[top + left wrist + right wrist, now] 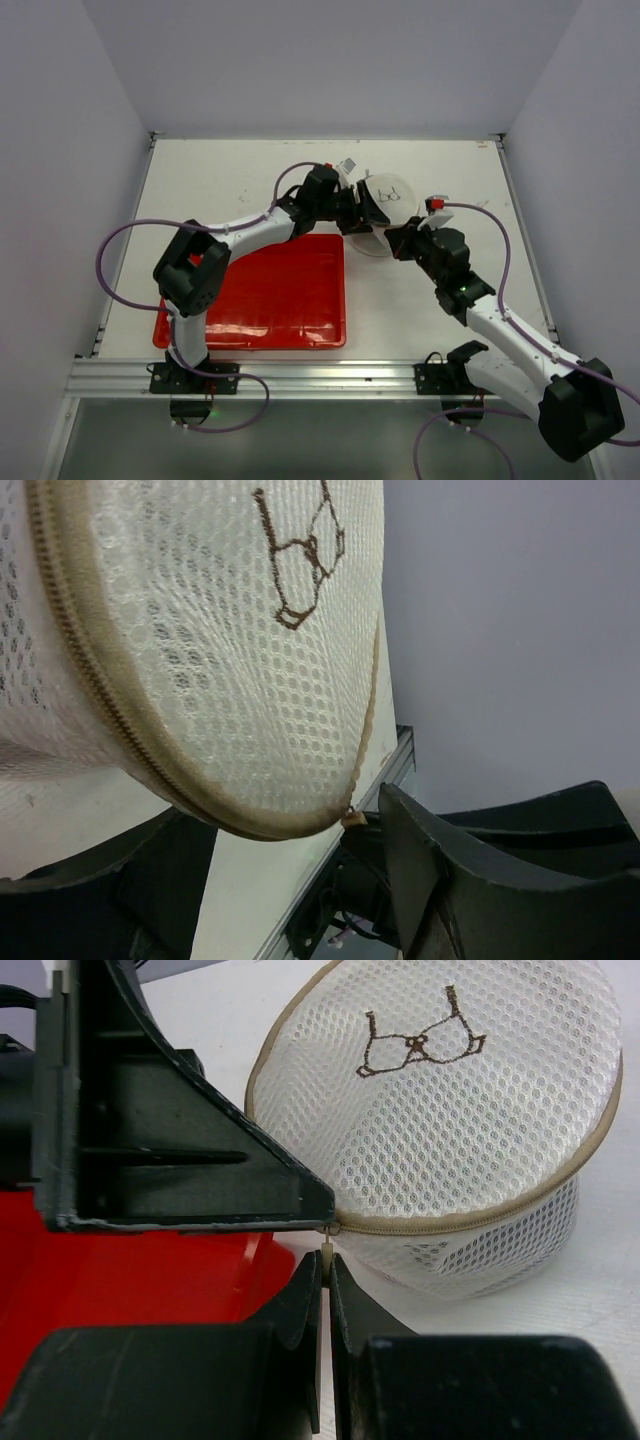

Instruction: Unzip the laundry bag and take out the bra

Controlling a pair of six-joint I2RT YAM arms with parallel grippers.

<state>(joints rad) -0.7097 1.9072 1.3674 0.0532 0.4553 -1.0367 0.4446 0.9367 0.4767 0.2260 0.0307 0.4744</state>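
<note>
The laundry bag (pixel 388 200), a round whitish mesh pouch with a brown bra-shaped mark, is tipped up on the table beyond the red tray's far right corner. My left gripper (pixel 352 210) is closing on it from the left. In the left wrist view its fingers (pixel 430 880) straddle the bag's zipped rim (pixel 230 660). My right gripper (pixel 398 238) is shut on the small zipper pull (pixel 327 1245), just under the rim of the bag (pixel 450 1110). The zipper looks closed all along the visible rim. The bra is hidden; nothing black shows through the mesh.
The red tray (pixel 280 290) lies at the near left, and its edge (pixel 120 1280) is beside my right gripper. The left gripper's finger (pixel 180 1150) reaches right up to the zipper pull. White walls enclose the table on three sides.
</note>
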